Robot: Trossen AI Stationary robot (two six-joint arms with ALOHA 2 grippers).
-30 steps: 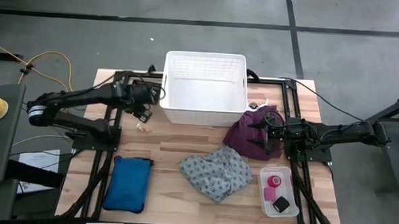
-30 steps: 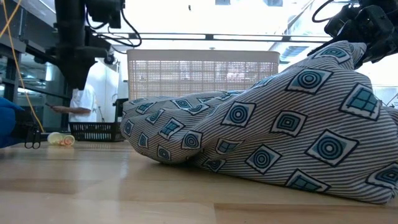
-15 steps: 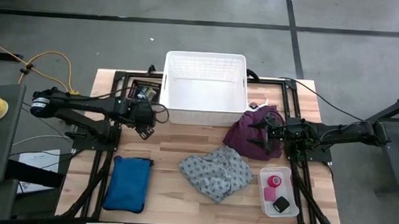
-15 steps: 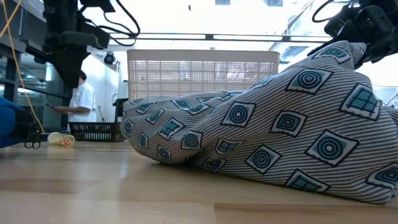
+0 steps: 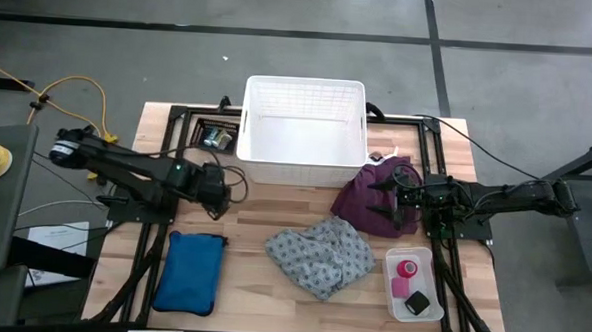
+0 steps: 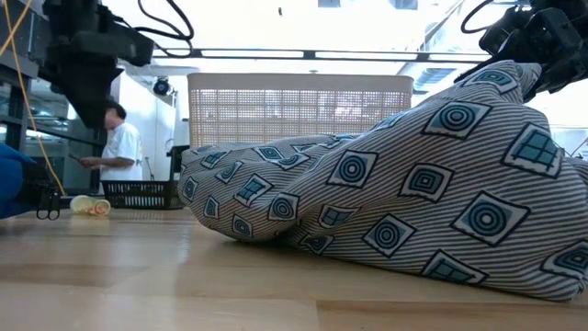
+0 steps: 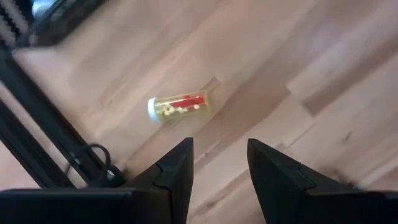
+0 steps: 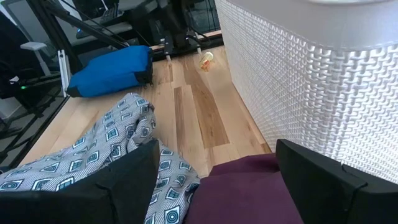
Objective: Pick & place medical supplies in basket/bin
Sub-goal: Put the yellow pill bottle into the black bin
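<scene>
Below the left arm's parted, empty jaws (image 7: 219, 163), a clear bottle (image 7: 179, 107) lies sideways on the table (image 7: 298, 56), perhaps holding red-and-yellow contents; the right jaws (image 8: 214, 177) gape over purple cloth (image 8: 249, 186).

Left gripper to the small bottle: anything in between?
No. In the left wrist view, only bare wood separates the open left gripper from the small clear bottle.

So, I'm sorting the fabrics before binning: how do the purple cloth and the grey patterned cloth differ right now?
The purple cloth is plain and bunched beside the white basket, under the right hand; the grey patterned cloth carries square motifs and lies nearer the table's front edge, with no hand over it. In the high view the grey one spreads wider. Both lie crumpled on the wooden table, outside the basket.
</scene>
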